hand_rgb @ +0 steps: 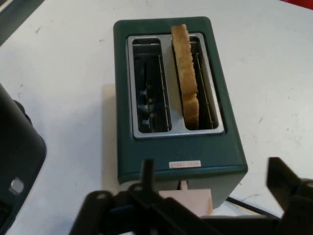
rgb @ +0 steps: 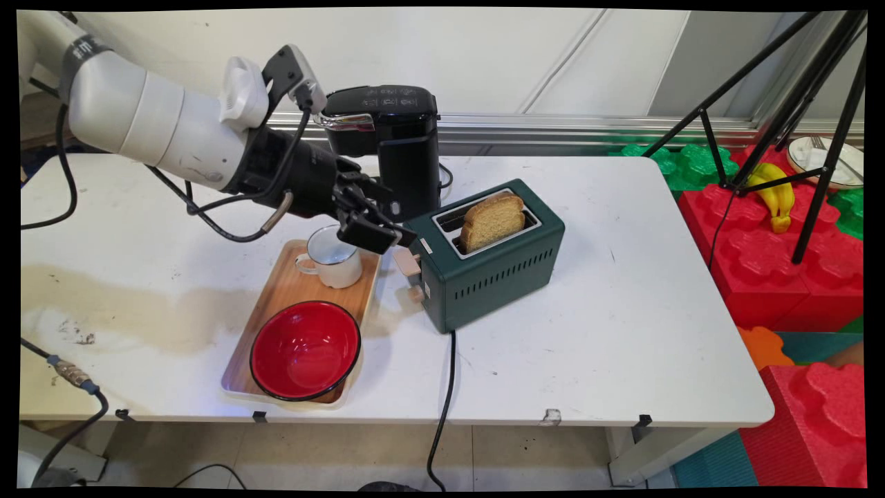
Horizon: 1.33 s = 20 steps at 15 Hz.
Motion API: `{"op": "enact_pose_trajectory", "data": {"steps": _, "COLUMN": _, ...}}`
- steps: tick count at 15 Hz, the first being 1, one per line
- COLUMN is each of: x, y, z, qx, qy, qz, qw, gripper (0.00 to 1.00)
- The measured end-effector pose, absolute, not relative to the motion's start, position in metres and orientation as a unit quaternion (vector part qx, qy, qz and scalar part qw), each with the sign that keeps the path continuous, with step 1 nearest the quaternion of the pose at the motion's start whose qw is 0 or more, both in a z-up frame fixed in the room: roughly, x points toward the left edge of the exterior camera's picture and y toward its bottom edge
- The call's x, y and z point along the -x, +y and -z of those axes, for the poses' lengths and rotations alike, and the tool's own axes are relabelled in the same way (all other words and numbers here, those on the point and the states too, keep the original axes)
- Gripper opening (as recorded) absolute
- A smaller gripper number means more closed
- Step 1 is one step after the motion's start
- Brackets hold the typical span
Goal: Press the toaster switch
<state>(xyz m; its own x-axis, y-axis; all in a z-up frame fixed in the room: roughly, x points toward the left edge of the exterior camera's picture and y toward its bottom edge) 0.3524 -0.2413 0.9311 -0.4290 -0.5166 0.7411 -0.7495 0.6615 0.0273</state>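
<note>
One slice of toast [rgb: 491,220] stands in a slot of the green toaster [rgb: 484,270] on the white counter [rgb: 622,311]. Spread open, the gripper [rgb: 377,235] hovers just beside the toaster's beige lever [rgb: 408,261], above a white mug [rgb: 333,257] on the wooden tray [rgb: 276,304] with a red bowl [rgb: 305,350].

Bread [rgb: 491,220] in toaster [rgb: 484,266], tray [rgb: 290,304] left.

A matt dark green painted casing is seen on the toaster [rgb: 492,266], with a brushed metal plate around its slots. The tray [rgb: 280,311] appears wooden. The red bowl [rgb: 305,350] looks glossy, the white mug [rgb: 332,257] smooth and enamelled.
</note>
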Motion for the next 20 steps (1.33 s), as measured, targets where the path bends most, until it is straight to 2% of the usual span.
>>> {"op": "enact_pose_trajectory", "data": {"steps": 1, "x": -0.353, "y": -0.241, "z": -0.929, "qx": -0.381, "qy": -0.831, "qz": -0.154, "qw": 0.375, "gripper": 0.00}}
{"op": "enact_pose_trajectory", "data": {"steps": 20, "x": -0.347, "y": -0.253, "z": -0.879, "qx": -0.400, "qy": -0.836, "qz": -0.136, "qw": 0.351, "gripper": 0.00}}
